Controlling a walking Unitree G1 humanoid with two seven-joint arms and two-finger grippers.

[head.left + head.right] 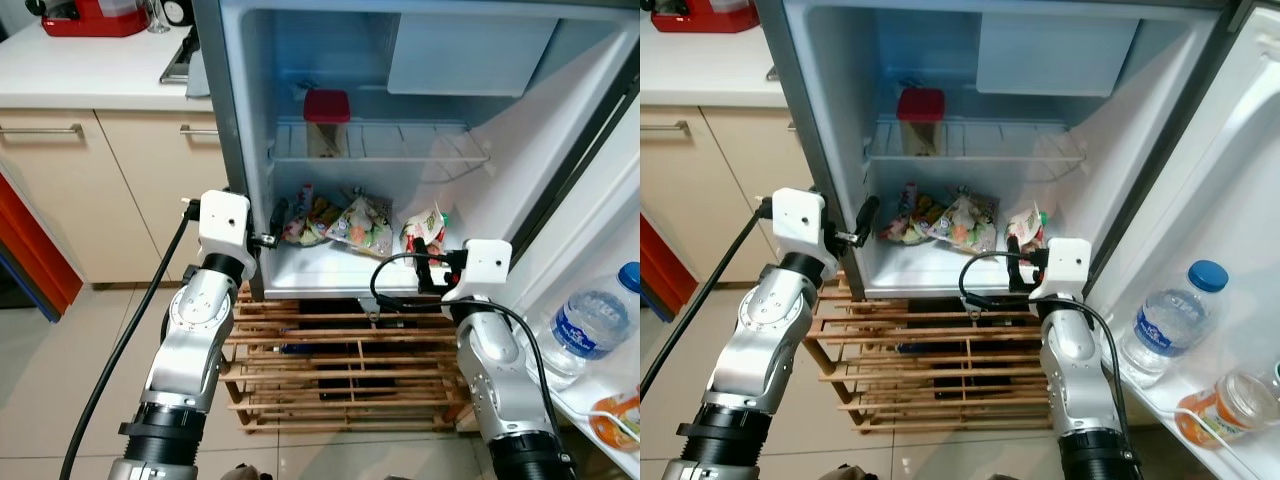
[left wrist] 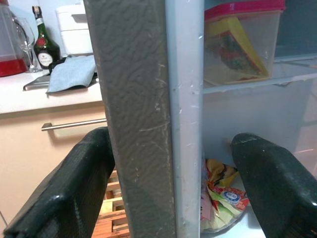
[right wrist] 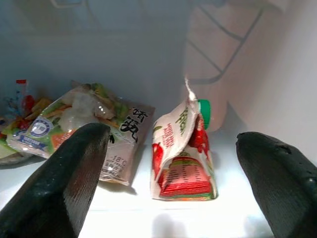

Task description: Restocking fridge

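You have the open fridge (image 1: pixel 250 120) ahead, standing on a wooden rack (image 1: pixel 340 370). On its wire shelf (image 1: pixel 400 145) sits a lidded container (image 1: pixel 326 122), to the left. On the floor below, snack packets (image 1: pixel 345 222) lie left of a juice carton (image 1: pixel 422 228). A water bottle (image 1: pixel 590 322) stands in the door shelf at your right.
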